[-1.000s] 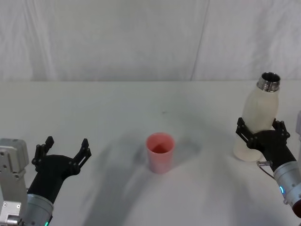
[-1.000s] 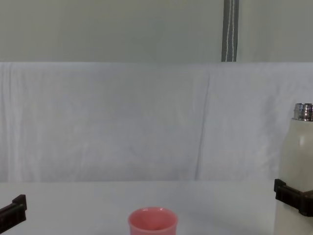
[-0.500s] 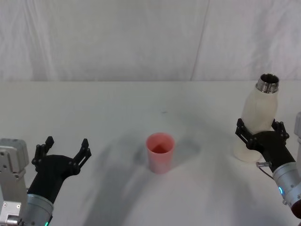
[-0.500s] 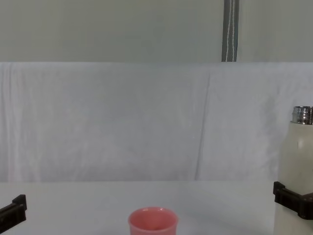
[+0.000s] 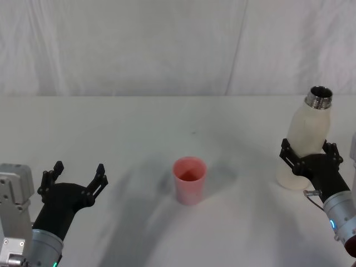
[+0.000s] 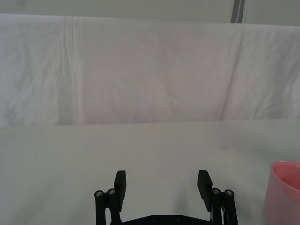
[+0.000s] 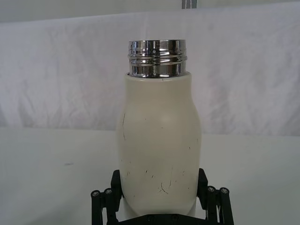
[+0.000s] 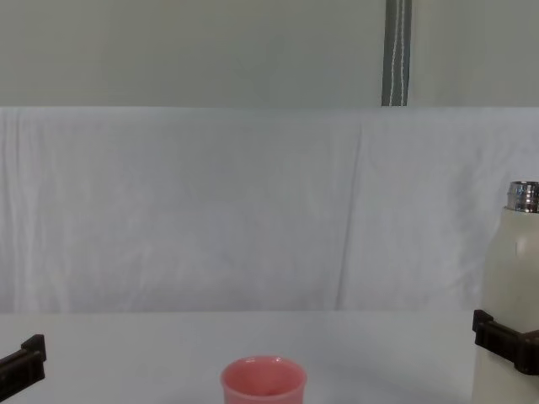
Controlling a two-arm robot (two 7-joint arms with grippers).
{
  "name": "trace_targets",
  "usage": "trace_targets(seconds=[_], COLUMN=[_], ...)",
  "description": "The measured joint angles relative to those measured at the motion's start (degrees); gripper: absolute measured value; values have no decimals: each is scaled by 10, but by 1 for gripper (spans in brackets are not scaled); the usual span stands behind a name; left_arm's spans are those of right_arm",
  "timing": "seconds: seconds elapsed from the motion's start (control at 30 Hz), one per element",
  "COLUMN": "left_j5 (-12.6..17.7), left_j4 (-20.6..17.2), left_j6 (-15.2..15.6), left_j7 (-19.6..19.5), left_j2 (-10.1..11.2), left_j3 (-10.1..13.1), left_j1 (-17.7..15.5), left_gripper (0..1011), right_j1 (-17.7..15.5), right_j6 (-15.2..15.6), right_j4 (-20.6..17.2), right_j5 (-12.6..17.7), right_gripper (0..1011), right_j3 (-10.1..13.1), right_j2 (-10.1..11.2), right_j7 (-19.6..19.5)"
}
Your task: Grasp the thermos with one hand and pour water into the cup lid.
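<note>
So the right gripper [image 5: 308,154] has its fingers clamped round the lower body of the thermos [image 5: 305,140] at the table's right side, but no pour yet into the pink cup lid [image 5: 189,179] mid-table, and the left gripper [image 5: 76,175] sits spread open, holding nothing.

White cloth backdrop [image 5: 167,44], white table [image 5: 139,122]

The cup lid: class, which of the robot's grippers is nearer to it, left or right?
Left, narrowly. The left gripper hangs open to the left of the cup lid, holding nothing. The right gripper is farther off to its right, its fingers around the thermos.
</note>
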Motion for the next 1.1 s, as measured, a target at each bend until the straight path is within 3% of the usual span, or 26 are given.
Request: trace_targets(seconds=[1.1], left_j5=[0], left_j4=[0], left_j6=[0], left_j7=[0], left_j2=[0], left_j3=[0], left_j1=[0], left_gripper=[1001], right_j1=[-1], right_j6=[2], right_j4=[-1], right_j5=[-1], right_gripper=[1001], right_j3=[0], right_j2=[0], right_j7=[1])
